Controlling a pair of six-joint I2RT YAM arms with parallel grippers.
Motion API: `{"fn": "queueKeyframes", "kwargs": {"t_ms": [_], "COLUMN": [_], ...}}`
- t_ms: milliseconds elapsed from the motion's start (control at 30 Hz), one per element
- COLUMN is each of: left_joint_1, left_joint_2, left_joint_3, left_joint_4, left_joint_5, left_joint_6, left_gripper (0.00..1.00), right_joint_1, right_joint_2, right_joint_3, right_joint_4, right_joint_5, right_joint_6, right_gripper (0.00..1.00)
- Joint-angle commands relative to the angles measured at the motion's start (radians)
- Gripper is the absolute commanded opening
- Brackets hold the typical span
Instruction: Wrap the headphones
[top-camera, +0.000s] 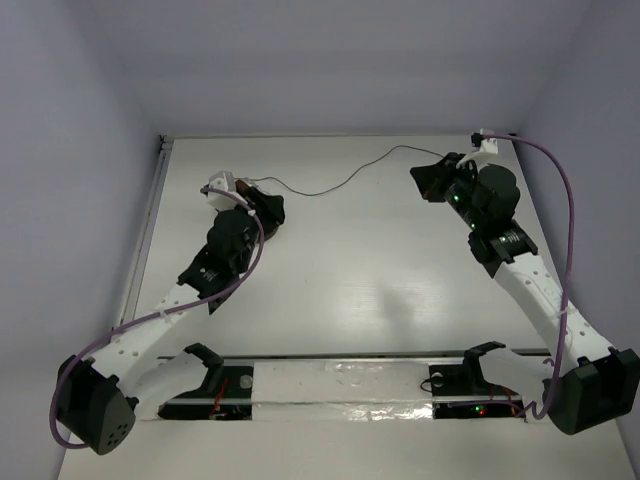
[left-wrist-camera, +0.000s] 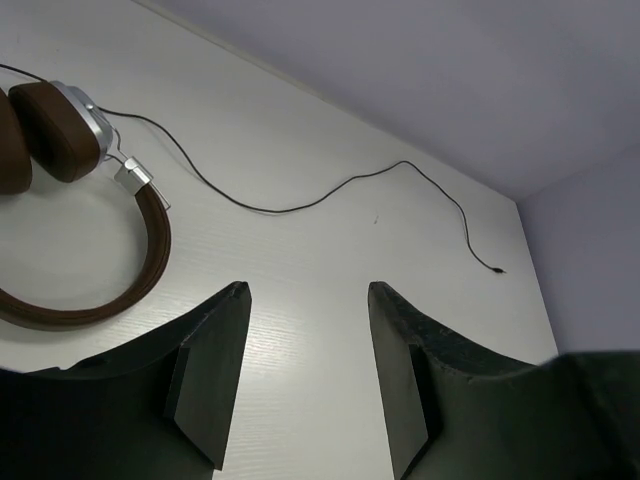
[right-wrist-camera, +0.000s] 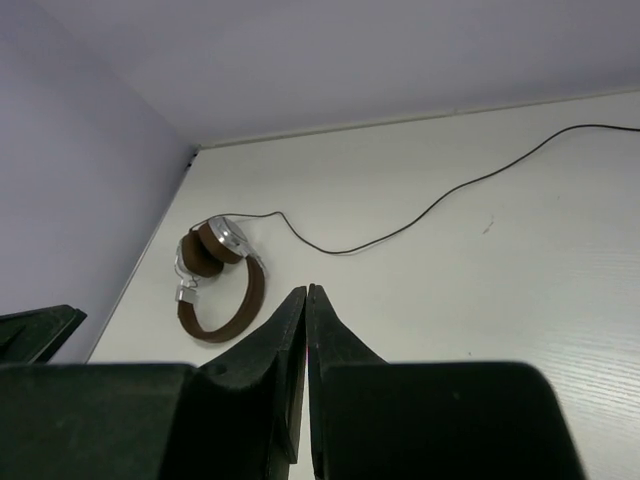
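Note:
The headphones lie flat on the white table at the back left, with a brown headband and silver earcups with brown pads. In the top view only silver and brown bits show beside my left arm. The thin black cord runs loose to the right and ends in a plug; it also shows in the top view. My left gripper is open and empty, just right of the headband. My right gripper is shut and empty, far right of the headphones, near the cord's end.
Purple-grey walls close the table at the back and both sides. A metal rail runs along the left edge. A shiny strip with brackets crosses the near edge between the arm bases. A white fitting sits on my right arm's wrist.

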Motion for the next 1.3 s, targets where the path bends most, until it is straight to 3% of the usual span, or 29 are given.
{"fn": "queueKeyframes", "kwargs": {"t_ms": [0, 67, 267, 400, 500, 533, 600, 633, 733, 833, 1267], "left_joint_1": [-0.002, -0.002, 0.015, 0.116, 0.217, 0.248, 0.261, 0.261, 0.261, 0.261, 0.261], "left_joint_2": [-0.003, 0.000, 0.037, 0.066, 0.088, 0.095, 0.134, 0.150, 0.227, 0.304, 0.540], "left_joint_3": [-0.015, -0.021, -0.054, -0.091, -0.120, -0.131, -0.140, -0.136, -0.119, -0.096, 0.022], "left_joint_4": [0.031, -0.009, -0.135, -0.179, -0.207, -0.207, -0.178, -0.172, -0.147, -0.101, -0.058], "left_joint_5": [-0.011, -0.040, -0.125, -0.077, -0.065, -0.049, -0.023, -0.014, 0.004, 0.015, 0.035], "left_joint_6": [-0.016, -0.044, -0.140, -0.209, -0.243, -0.243, -0.239, -0.240, -0.246, -0.243, -0.225], "left_gripper": [0.47, 0.45, 0.08, 0.01, 0.19, 0.38, 0.55, 0.64, 0.66, 0.66, 0.61], "right_joint_1": [-0.001, -0.001, -0.001, -0.001, -0.001, -0.001, -0.001, -0.001, -0.001, -0.001, -0.001], "right_joint_2": [-0.017, -0.014, -0.004, 0.003, 0.006, 0.008, 0.009, 0.011, 0.015, 0.019, 0.028], "right_joint_3": [0.011, 0.013, 0.013, 0.011, 0.008, 0.007, 0.002, 0.001, 0.002, 0.002, -0.008], "right_joint_4": [0.058, 0.060, 0.069, 0.068, 0.063, 0.063, 0.071, 0.072, 0.071, 0.069, 0.075], "right_joint_5": [-0.025, -0.031, -0.060, -0.065, -0.071, -0.076, -0.092, -0.099, -0.117, -0.129, -0.148], "right_joint_6": [-0.008, -0.010, -0.007, -0.007, -0.007, -0.007, -0.002, -0.002, -0.003, -0.007, -0.005], "right_gripper": [0.09, 0.09, 0.08, 0.08, 0.08, 0.09, 0.11, 0.20, 0.37, 0.44, 0.42]}}
